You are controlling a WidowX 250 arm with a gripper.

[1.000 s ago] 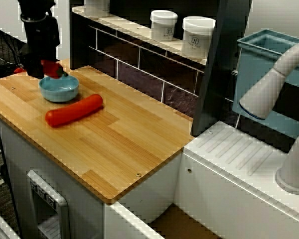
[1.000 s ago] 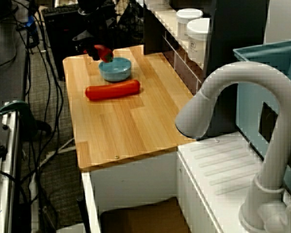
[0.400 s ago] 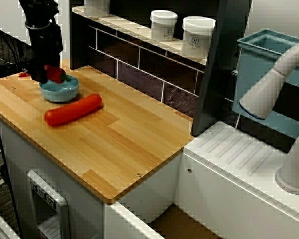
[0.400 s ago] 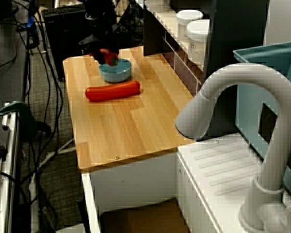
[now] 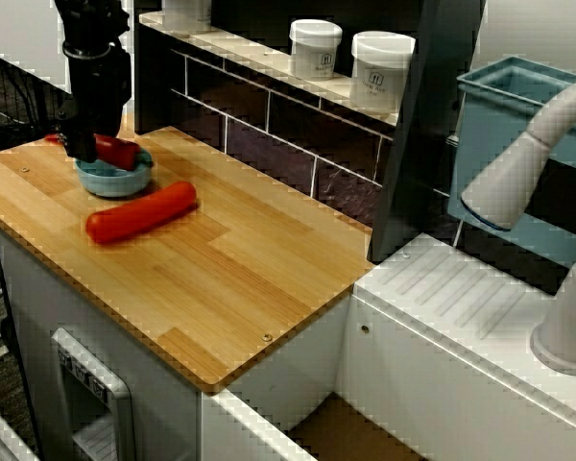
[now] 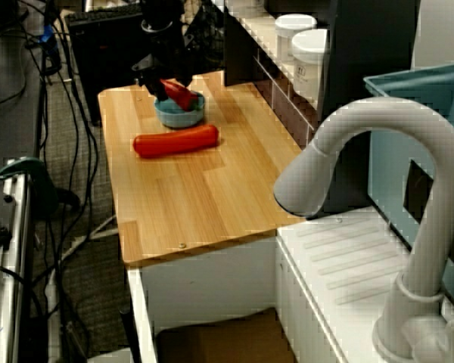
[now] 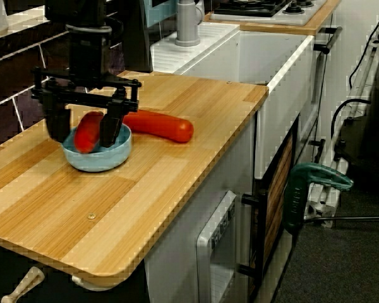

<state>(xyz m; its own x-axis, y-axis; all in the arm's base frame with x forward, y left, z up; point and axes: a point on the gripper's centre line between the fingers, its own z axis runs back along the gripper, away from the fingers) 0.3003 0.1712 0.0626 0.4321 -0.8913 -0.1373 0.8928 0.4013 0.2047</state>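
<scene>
My gripper (image 7: 83,137) stands over the light blue bowl (image 7: 98,161) at the far end of the wooden counter (image 7: 177,164). It is open around a small red pepper (image 7: 88,129), whose lower end sits inside the bowl. In the view from the sink side the pepper (image 5: 117,151) rests in the bowl (image 5: 115,180) between the open fingers. A long red sausage (image 5: 142,212) lies on the wood right beside the bowl, apart from the gripper. The view from above the tap shows the pepper (image 6: 180,95) tilted in the bowl (image 6: 180,115), with the sausage (image 6: 175,141) in front.
Two white jars (image 5: 315,48) (image 5: 381,69) stand on the shelf behind the counter. A dark upright post (image 5: 422,125) ends the counter at the white sink unit (image 5: 461,307). A grey tap (image 5: 528,163) and a teal bin (image 5: 518,96) stand at the right.
The gripper has carried the red pepper from the bowl's left rim to over its middle and lowered it into the bowl. The sausage has not moved.
</scene>
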